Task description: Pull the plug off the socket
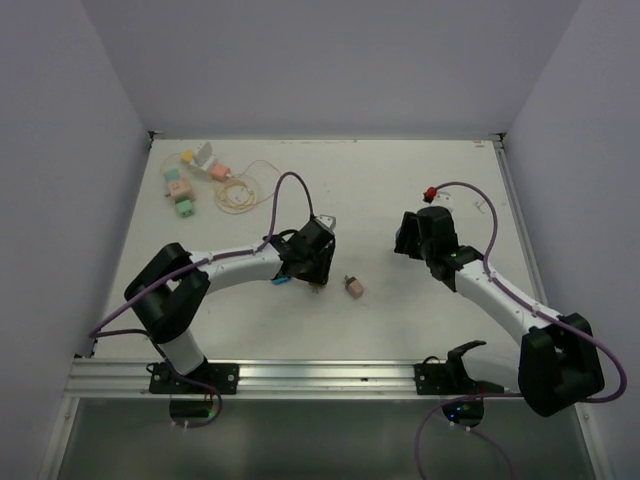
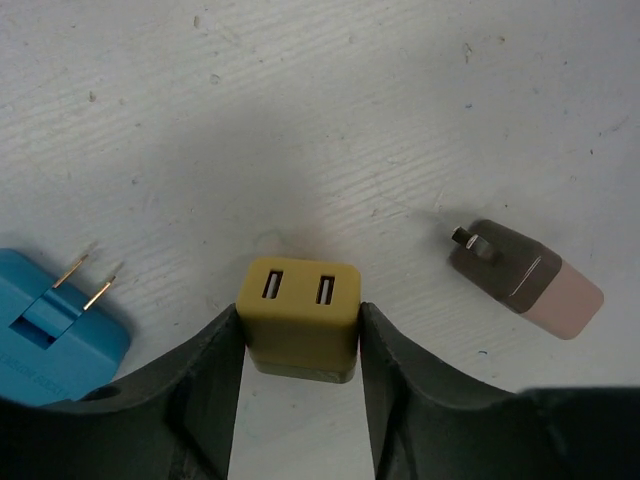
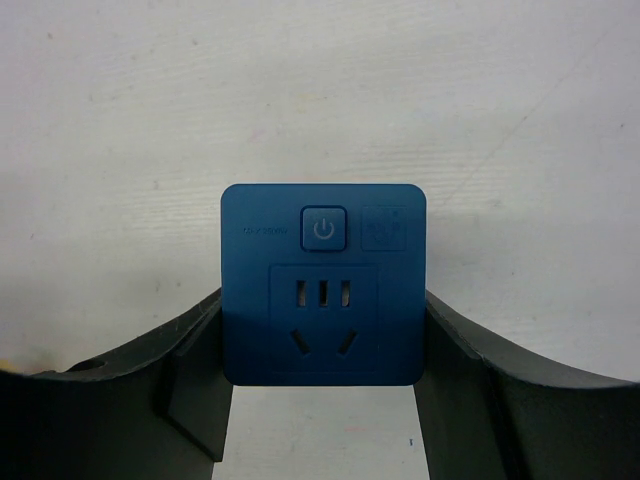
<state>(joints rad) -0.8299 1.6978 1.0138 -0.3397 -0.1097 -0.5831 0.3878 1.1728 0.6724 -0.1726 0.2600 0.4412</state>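
My left gripper [image 2: 300, 325] is shut on a small yellow plug adapter [image 2: 299, 300], whose face with two slots points at the camera. It rests on the table. My right gripper [image 3: 323, 320] is shut on a dark blue socket [image 3: 322, 290] that has a power button, and nothing sits in its holes. In the top view the left gripper [image 1: 310, 262] is at centre and the right gripper [image 1: 410, 240] is well to its right, so plug and socket are apart.
A light blue plug [image 2: 50, 335] with two prongs lies left of the left fingers. A grey and pink plug [image 2: 525, 280] lies to the right. Several coloured adapters [image 1: 180, 192] and a coiled cable [image 1: 240, 192] lie at the far left.
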